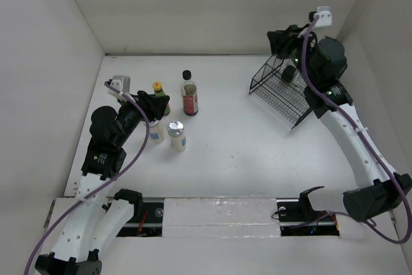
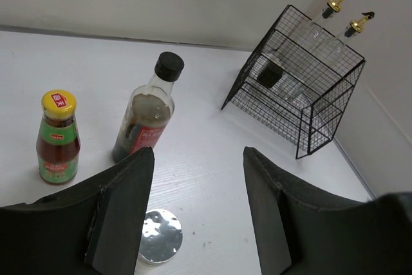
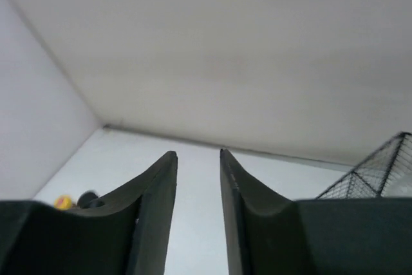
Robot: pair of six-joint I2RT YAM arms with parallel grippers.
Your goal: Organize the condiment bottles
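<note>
The yellow-capped bottle (image 1: 158, 88) (image 2: 58, 136) and the black-capped red-labelled bottle (image 1: 188, 93) (image 2: 147, 117) stand at the left middle of the table. A short white bottle with a silver cap (image 1: 176, 135) (image 2: 159, 236) stands in front of them. A second white bottle (image 1: 156, 131) is partly hidden under my left gripper (image 1: 154, 104) (image 2: 198, 159), which is open and empty above it. Two glass bottles with gold pourers (image 2: 335, 4) (image 2: 357, 24) stand at the far side of the black wire basket. My right gripper (image 1: 283, 42) (image 3: 196, 156) hangs high over the basket's back, narrowly open and empty.
The black wire basket (image 1: 283, 91) (image 2: 296, 82) sits tilted at the back right, with a small dark object (image 2: 269, 74) inside. White walls close in the table at the back, left and right. The arm bases and a white rail run along the near edge.
</note>
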